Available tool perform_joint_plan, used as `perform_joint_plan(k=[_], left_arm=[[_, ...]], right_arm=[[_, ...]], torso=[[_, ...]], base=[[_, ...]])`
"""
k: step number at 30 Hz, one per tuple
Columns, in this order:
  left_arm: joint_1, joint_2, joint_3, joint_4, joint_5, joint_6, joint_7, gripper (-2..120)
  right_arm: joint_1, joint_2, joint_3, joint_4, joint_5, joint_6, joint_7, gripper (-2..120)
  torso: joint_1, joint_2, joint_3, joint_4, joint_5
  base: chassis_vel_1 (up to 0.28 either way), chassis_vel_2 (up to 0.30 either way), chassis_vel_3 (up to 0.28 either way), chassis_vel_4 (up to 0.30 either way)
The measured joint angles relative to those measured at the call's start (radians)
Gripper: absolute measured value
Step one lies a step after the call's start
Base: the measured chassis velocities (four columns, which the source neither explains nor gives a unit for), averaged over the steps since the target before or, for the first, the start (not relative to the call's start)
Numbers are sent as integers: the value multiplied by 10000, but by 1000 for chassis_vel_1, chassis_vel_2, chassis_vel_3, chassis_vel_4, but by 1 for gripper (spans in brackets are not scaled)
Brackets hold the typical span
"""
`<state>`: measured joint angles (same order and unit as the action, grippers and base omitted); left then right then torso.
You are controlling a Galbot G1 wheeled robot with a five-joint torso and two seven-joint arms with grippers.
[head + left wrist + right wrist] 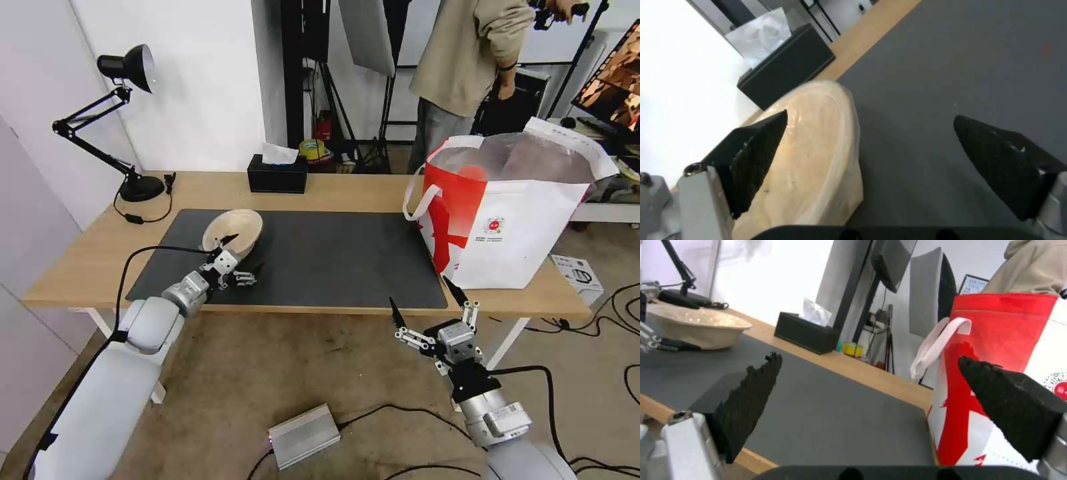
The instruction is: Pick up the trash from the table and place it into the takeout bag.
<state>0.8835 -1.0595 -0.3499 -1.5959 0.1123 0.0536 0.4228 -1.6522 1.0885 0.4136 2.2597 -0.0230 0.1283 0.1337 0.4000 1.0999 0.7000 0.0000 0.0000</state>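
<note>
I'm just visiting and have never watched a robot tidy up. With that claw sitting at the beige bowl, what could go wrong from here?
1. The left gripper is open with one finger over the rim of the beige bowl; the bowl looks thin and tilted, so it may crumple or slip out when pinched.
2. The takeout bag stands at the far end of the mat, so the bowl might drop during the long carry.
3. The bag's soft rim could snag the bowl.

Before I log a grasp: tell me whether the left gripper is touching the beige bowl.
Cannot tell. In the left wrist view one finger overlaps the beige bowl, with no gap or contact plain; the left gripper is open.
</note>
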Motion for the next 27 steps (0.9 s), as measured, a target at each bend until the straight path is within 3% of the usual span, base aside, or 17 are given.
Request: perform_joint_plan(k=[27], left_arm=[[-742, -559, 195, 1015, 716, -33, -64, 100]], right_arm=[[1, 0, 0, 0, 0, 0, 0, 100]], torso=[[0, 0, 0, 0, 0]], base=[[0, 0, 0, 0]])
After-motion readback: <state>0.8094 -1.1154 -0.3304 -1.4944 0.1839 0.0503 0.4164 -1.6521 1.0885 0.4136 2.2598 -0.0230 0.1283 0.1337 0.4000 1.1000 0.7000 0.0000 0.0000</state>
